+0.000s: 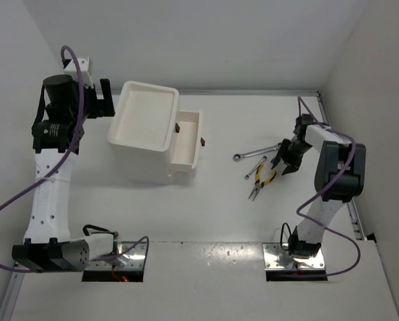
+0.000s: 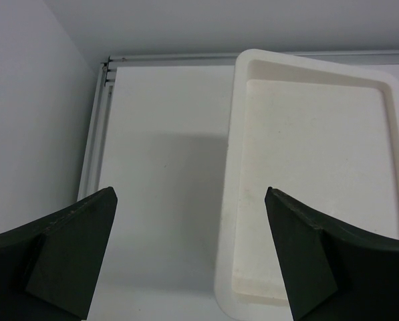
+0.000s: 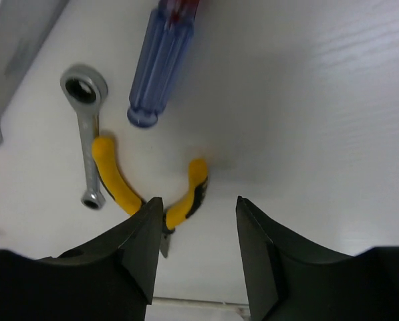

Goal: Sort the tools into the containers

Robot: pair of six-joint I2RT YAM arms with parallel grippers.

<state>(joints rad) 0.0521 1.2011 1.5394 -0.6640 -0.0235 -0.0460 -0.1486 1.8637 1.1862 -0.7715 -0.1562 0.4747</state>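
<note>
The tools lie on the table at the right: a long silver wrench [image 1: 255, 152], a small wrench [image 1: 254, 168] and yellow-handled pliers [image 1: 263, 179]. The right wrist view shows the pliers [image 3: 115, 179], the small wrench [image 3: 87, 131] and a blue-handled screwdriver [image 3: 160, 60]. My right gripper [image 3: 199, 208] hovers open just beside the pliers' handles with nothing between its fingers; from above the right gripper [image 1: 284, 160] is at the tools' right side. The white container unit [image 1: 122, 134] stands left of centre with one drawer [image 1: 194, 139] pulled out. My left gripper [image 1: 107, 99] is wide open beside its top tray [image 2: 242, 134].
A second silver wrench end [image 3: 12, 53] crosses the right wrist view's left corner. A raised rail [image 1: 252, 91] borders the table's back edge, and walls close in on the left and right. The left gripper [image 2: 191, 194] frames bare table left of the tray.
</note>
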